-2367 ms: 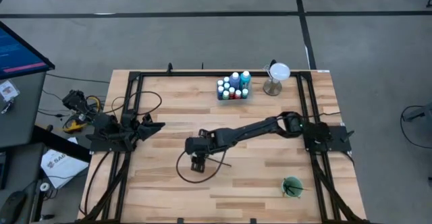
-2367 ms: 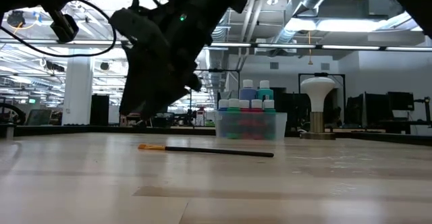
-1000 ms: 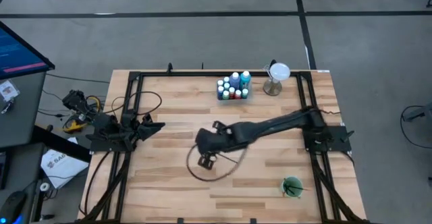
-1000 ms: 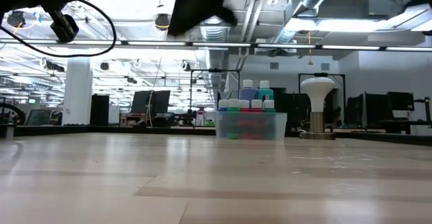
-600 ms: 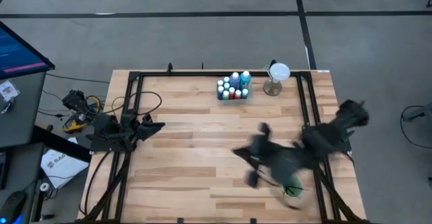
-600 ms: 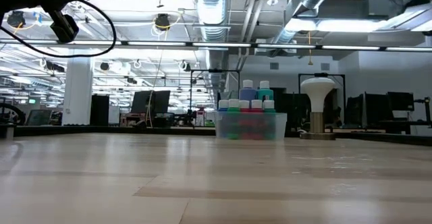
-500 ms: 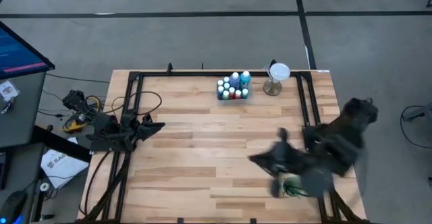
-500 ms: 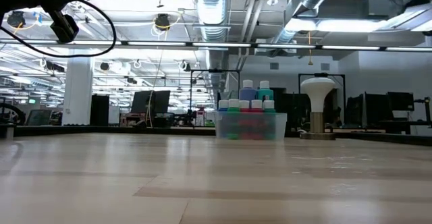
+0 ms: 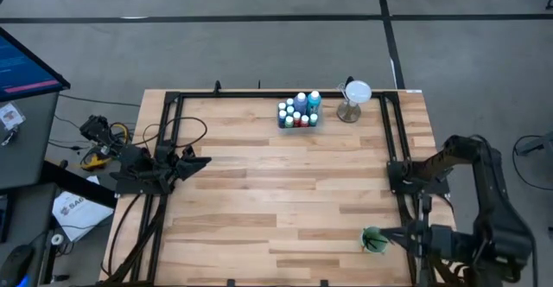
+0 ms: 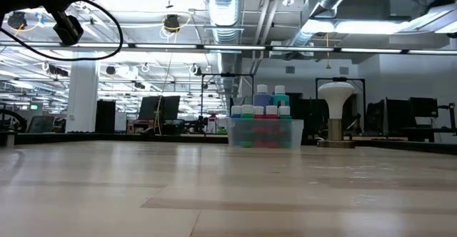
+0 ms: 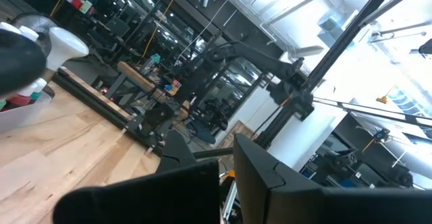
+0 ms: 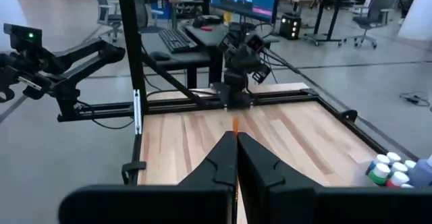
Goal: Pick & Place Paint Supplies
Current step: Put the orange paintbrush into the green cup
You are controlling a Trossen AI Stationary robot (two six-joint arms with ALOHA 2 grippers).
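1. The right gripper [image 12: 236,158] is at the right edge of the surface [image 9: 276,192]. Its fingers are pressed together on a thin paintbrush [image 12: 235,124]. Only the orange tip shows, so I think it is the brush, but the view is poor.
2. The green cup [image 9: 373,239] is just beside the gripper. It looks like the place for the brush.
3. To do this well, bring the brush over the middle of the cup. Tip it more upright, lower it inside the rim, and only then let go.
4. Go slowly, so the cup does not get knocked over.
5. Farther back, the paint bottles [image 9: 298,111] stand together in a clear box, next to the white-topped stand [image 9: 353,97].
6. The left gripper [image 9: 192,161] waits at the left side, pressed together and holding nothing.
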